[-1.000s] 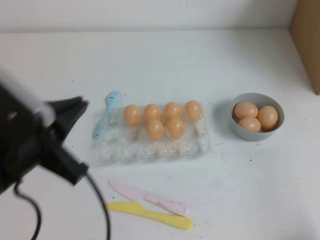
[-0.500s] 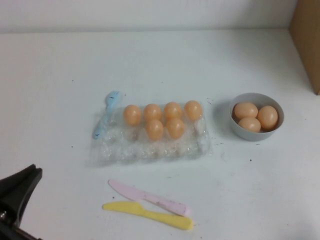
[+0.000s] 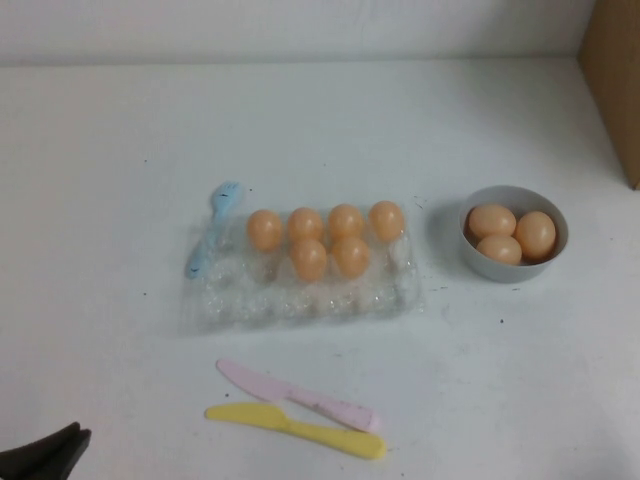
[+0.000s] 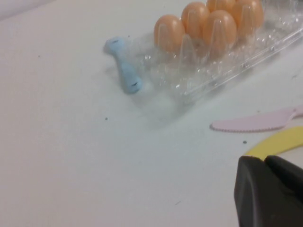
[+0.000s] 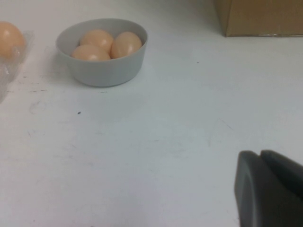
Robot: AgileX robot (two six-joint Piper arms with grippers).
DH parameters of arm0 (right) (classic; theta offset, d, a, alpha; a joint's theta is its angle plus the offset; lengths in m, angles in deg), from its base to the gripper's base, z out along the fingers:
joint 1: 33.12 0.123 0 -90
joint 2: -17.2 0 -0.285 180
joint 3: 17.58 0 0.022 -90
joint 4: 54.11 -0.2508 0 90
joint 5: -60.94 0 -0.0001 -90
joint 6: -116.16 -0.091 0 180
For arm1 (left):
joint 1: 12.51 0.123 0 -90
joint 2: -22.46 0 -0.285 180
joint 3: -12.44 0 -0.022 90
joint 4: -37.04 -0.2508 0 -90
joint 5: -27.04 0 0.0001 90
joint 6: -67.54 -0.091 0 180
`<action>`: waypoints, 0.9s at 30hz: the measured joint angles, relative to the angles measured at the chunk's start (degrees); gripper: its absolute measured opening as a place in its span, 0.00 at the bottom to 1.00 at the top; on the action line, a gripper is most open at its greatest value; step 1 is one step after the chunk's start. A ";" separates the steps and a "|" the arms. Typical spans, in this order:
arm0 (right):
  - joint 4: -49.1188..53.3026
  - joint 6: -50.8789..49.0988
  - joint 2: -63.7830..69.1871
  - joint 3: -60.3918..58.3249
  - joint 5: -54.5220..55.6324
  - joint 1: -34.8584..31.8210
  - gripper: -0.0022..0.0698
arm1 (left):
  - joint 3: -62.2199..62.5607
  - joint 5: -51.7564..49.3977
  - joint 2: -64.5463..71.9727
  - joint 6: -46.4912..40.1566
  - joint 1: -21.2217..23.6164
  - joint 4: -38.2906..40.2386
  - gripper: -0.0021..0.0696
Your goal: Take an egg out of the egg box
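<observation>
Your left gripper (image 3: pixel 62 445) sits low at the near-left table corner, well apart from the egg box (image 3: pixel 300 290), with its fingers pressed together and holding nothing. Your right gripper (image 5: pixel 265 163) shows only in its own wrist view as two dark fingers lying against each other, empty, near the bowl (image 5: pixel 102 71) on the side away from the box.

Working out from the box: six eggs fill its far cups, four in the back row and two just in front, and the near rows are empty. The egg (image 3: pixel 265 229) at the left end of the back row is the one closest to your left arm. A blue fork (image 3: pixel 212 232) lies touching the box's left edge, a pink knife (image 3: pixel 300 396) and a yellow knife (image 3: pixel 295 428) lie near its front edge, and the bowl with three eggs stands to its right.

Expect the egg to be light, smooth and slippery, and likely to crack if squeezed hard. Take it across its widest middle, from above, with a gentle grip. The thin box will probably flex or lift with it, so rise slowly
</observation>
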 joint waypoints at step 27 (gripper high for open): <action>0.00 0.00 0.00 0.00 -0.02 0.00 0.01 | -5.74 -10.47 -18.52 0.31 20.04 0.44 0.02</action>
